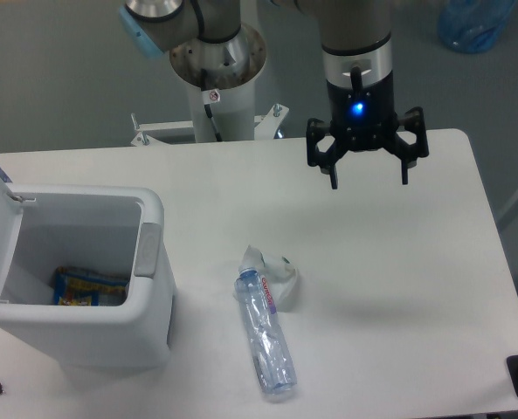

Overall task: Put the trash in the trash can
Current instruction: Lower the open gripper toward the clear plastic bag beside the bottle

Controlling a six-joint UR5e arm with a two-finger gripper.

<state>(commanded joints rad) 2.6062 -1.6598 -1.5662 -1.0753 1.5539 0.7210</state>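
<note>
Right now the bottle (265,336) lies on the worktop (398,288), its wrapper (280,272) touching its far end, both just right of the open trash can (149,262). Our end effector (368,166) hovers far right, fingers wide and empty. We judge the reach comes next: descend and grasp.

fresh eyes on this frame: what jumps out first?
The black gripper with its blue light, hanging open and empty above the far side of the white table. Next, the crushed clear bottle lying near the front edge, with a crumpled white wrapper touching its cap end. At left, the white trash can stands open with a blue-and-yellow packet inside.
</note>
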